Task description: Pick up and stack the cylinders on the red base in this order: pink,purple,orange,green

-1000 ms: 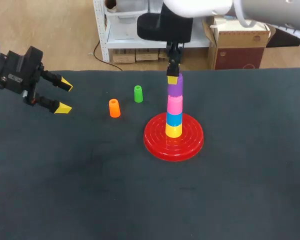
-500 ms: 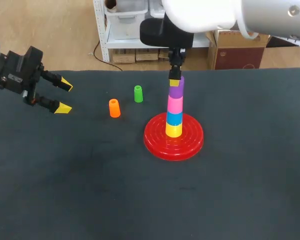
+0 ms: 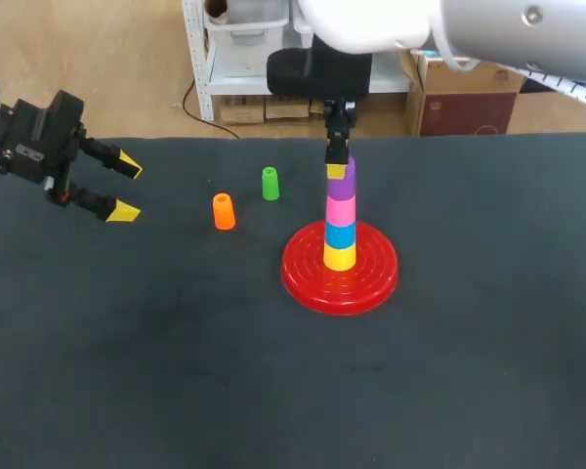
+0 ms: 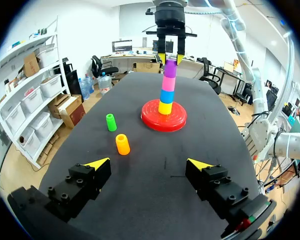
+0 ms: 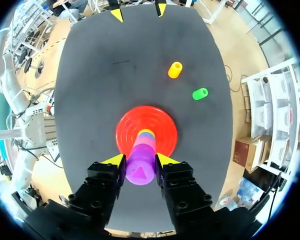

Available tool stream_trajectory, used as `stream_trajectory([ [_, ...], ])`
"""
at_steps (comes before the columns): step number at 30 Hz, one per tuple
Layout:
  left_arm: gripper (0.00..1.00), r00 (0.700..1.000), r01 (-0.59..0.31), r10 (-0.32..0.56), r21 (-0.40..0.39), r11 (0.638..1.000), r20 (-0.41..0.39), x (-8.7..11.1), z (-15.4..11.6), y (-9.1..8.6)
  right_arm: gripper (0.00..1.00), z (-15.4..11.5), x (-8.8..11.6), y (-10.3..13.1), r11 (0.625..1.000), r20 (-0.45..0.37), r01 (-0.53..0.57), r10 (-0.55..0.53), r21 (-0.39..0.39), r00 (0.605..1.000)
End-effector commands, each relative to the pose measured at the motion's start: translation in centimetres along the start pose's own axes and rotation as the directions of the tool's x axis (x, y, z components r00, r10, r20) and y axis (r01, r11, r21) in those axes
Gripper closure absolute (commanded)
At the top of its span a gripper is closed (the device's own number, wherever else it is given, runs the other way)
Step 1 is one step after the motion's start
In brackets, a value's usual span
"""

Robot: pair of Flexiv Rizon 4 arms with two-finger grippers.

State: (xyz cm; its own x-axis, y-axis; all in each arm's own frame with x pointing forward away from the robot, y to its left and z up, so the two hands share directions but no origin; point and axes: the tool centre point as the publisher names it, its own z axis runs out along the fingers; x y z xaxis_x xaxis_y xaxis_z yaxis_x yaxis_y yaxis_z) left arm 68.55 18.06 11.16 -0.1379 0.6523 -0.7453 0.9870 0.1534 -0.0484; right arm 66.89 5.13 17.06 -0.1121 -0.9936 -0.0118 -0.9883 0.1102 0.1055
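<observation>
Right gripper (image 5: 140,160) clamps purple cylinder (image 5: 140,172); head view hides grip.

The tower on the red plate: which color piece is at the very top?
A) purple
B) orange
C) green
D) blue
A: the purple cylinder is the topmost piece of the tower, right above the pink cylinder, while the orange cylinder and the green cylinder are off to the side on the table.
</observation>
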Motion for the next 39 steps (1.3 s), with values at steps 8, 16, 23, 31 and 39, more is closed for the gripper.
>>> stream_trajectory([
  [8,0.0,1.0,-0.002,0.002,-0.004,1.0,0.003,0.1,0.0,-0.1,0.0,-2.6,-0.4,-1.4,0.997,0.062,-0.012,0.007,0.075,0.998],
  [16,0.0,1.0,-0.002,0.002,-0.004,1.0,0.003,0.1,0.0,-0.1,0.0,-1.6,-5.9,-6.2,0.994,0.086,0.105,-0.108,0.033,0.99],
  [23,0.0,1.0,-0.002,0.002,-0.004,1.0,0.003,0.1,0.0,-0.1,0.0,2.0,-12.8,-8.8,0.972,0.082,0.235,-0.233,-0.013,0.969],
  [31,0.0,1.0,-0.002,0.002,-0.004,1.0,0.003,0.1,0.0,-0.1,0.0,5.6,-17.1,-10.4,0.937,0.04,0.344,-0.342,-0.06,0.939],
  [39,0.0,1.0,-0.002,0.002,-0.004,1.0,0.003,0.1,0.0,-0.1,0.0,9.4,-16.6,-10.0,0.927,0.036,0.356,-0.354,-0.12,0.934],
])
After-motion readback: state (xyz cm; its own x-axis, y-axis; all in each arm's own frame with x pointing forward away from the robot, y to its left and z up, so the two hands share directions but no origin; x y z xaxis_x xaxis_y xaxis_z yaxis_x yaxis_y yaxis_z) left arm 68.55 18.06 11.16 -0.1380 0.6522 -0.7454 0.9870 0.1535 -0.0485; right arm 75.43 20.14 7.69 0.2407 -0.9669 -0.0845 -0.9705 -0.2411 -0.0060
